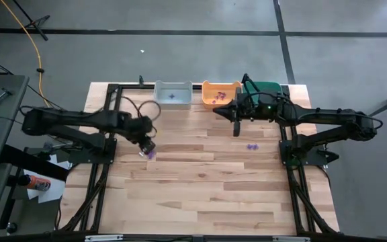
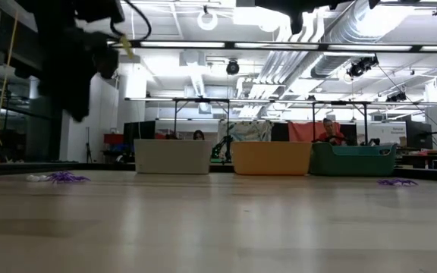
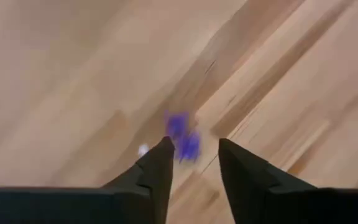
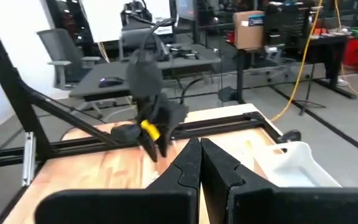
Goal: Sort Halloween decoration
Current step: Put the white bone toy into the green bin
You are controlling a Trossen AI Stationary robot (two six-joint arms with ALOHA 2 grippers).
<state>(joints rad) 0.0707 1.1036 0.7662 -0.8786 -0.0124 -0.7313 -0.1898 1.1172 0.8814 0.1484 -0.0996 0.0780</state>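
So the left gripper [image 1: 145, 149] is hanging low over the left-middle of the wooden table [image 1: 200, 195], pointed down at a little clump of purple trinkets [image 1: 150, 154]. In the left wrist view the fingers [image 3: 157, 171] stand apart with a gap between them, and the purple trinkets sit on the wood just past the tips (one of them right at the edge of a finger, can't tell if it's touching). There's a tiny white bit [image 3: 142, 150] lying beside them too.

The right gripper [image 1: 236, 124] is up near the back of the table, in front of the orange bin [image 1: 220, 93], and its fingers [image 4: 188, 165] are pressed together with nothing between them.

Another purple trinket [image 1: 251, 146] lies on the right side of the table, well apart from the first clump. At the back edge there's a row of bins: grey bin [image 1: 173, 94] with something bluish in it, the orange one with a few small pieces, and a teal bin [image 1: 266, 88] mostly hidden under the right arm.
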